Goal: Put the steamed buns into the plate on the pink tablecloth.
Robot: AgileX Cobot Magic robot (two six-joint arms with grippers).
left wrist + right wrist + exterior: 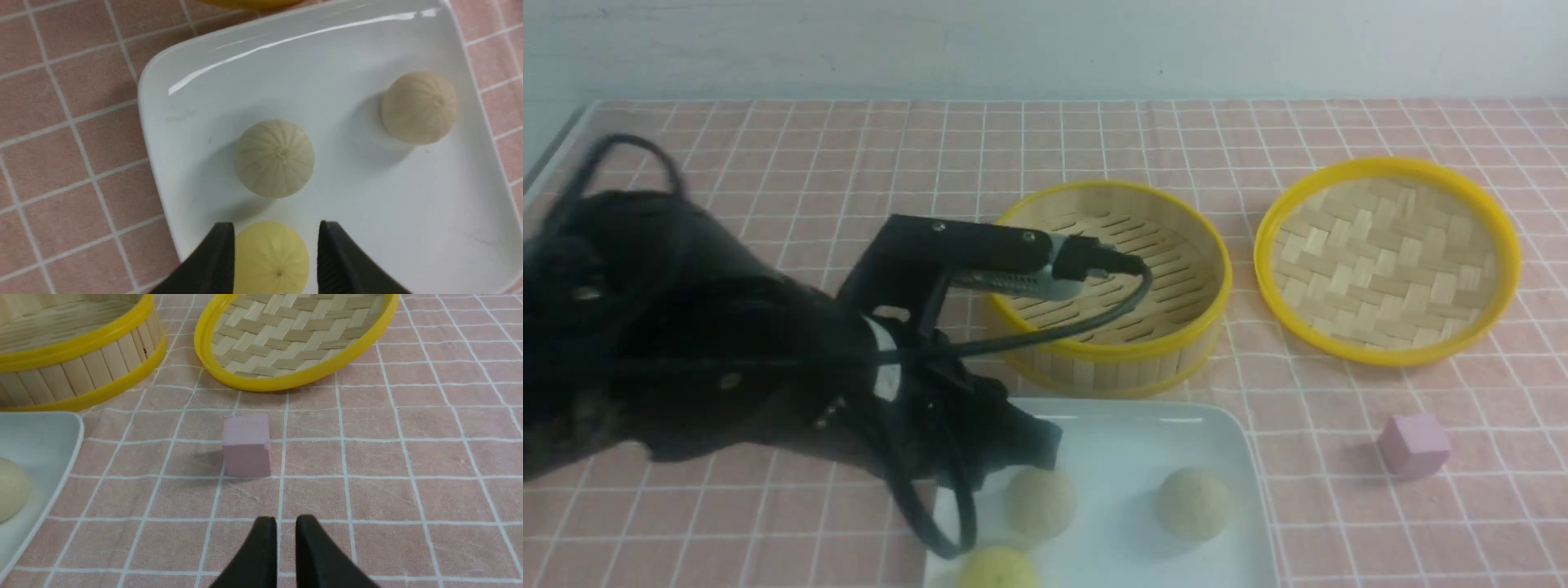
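- Plate (pixel 1217 441) sits on the pink tablecloth (pixel 768 163) at the near edge of the bench, just in front of the bamboo steamer (pixel 1111 278); the steamer shows no bun inside
- Steamed buns: all three lie on the plate, two pale ones (pixel 274 158) (pixel 419 108) apart from each other, and the yellow bun (pixel 271 257) nearest the plate's near-left corner
- Left gripper (pixel 276 255) hangs over that corner; its jaws are part open well above the yellow bun, with nothing between them
- Step in hand, as judged: moving away after release of the last bun. The next move calls for drawing back from the plate, without nudging the bun toward the rim
- Right gripper (pixel 286 551) rests low over bare cloth near the right side, jaws nearly pressed together and holding nothing, aimed toward the pink cube (pixel 246 445)
- Woven lid (pixel 1387 260) lies beside the steamer toward the right edge
- Hidden or unclear: front view cuts off the yellow bun and the plate's near rim; the left arm covers the plate's left rim
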